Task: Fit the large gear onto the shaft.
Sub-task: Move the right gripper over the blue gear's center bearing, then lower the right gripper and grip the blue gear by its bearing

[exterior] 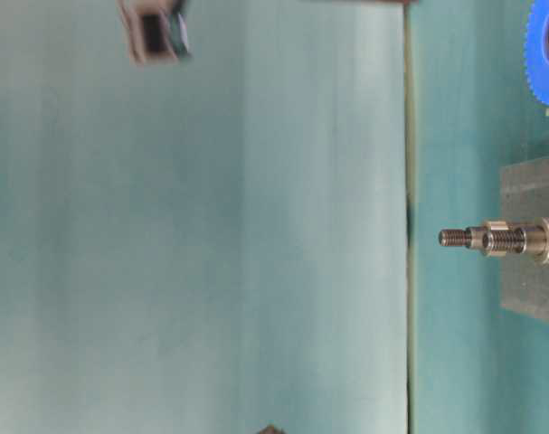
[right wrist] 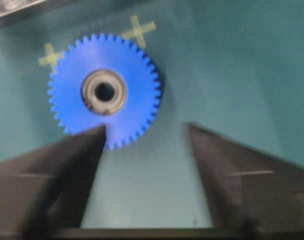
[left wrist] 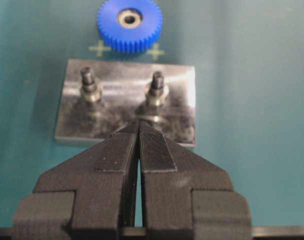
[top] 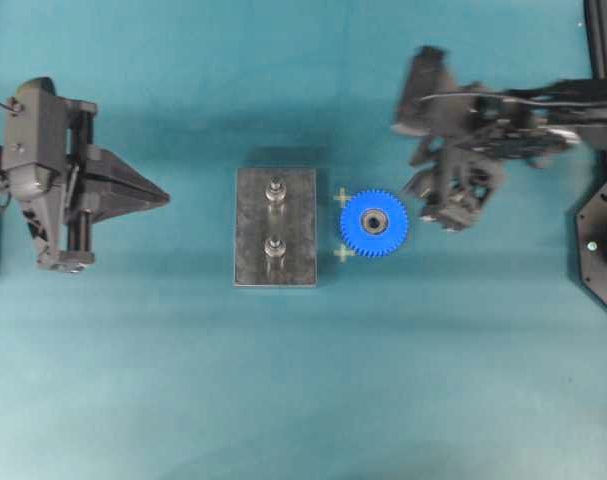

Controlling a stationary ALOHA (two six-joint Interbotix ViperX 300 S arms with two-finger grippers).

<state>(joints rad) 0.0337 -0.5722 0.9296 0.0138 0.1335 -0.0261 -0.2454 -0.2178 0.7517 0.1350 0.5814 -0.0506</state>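
No words, brands or numbers are showing anywhere. The only signs are two pale yellow plus-shaped crosses lying on the teal tabletop, sitting between the grey plate and the large gear, just beside the gear's toothed rim.
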